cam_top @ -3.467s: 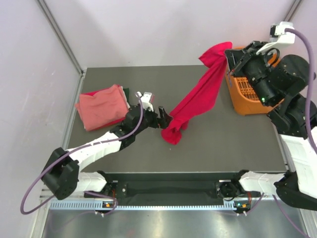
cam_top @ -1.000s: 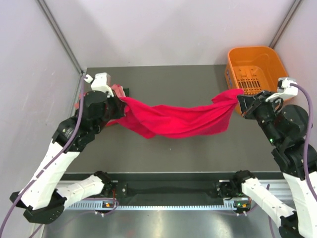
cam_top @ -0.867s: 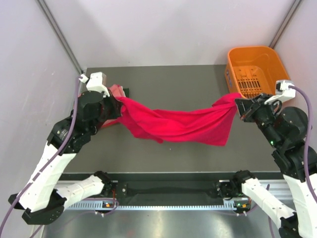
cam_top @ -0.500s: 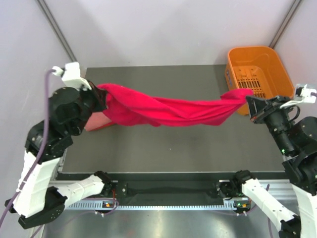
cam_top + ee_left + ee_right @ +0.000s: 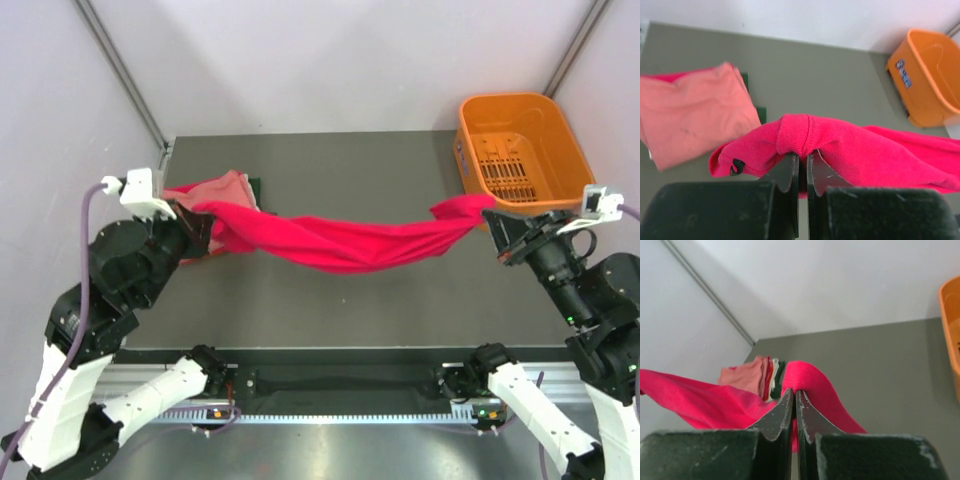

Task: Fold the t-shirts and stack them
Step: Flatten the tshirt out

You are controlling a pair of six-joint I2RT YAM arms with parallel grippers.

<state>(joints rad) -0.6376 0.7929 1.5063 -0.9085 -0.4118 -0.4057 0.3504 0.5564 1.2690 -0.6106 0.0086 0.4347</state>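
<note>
A bright crimson red t-shirt (image 5: 340, 240) hangs stretched between both arms above the table, sagging in the middle. My left gripper (image 5: 196, 218) is shut on its left end, the cloth bunched over the fingertips (image 5: 790, 167). At the right, my right gripper (image 5: 492, 222) is shut on the other end (image 5: 810, 380), near the basket. A folded salmon pink t-shirt (image 5: 222, 187) (image 5: 692, 112) tops a stack at the table's back left. A dark green one (image 5: 752, 100) peeks out beneath it, and a pale edge (image 5: 772, 375) shows in the stack.
An orange plastic basket (image 5: 520, 150) (image 5: 927, 80) stands at the back right corner of the dark table (image 5: 380, 300). Pale walls close in the back and left sides. The arms' bases sit along the near edge.
The right arm came toward the near edge and lower, with the red t-shirt now stretched between both arms. The left gripper moved up and left, and the pink stack shows again.
</note>
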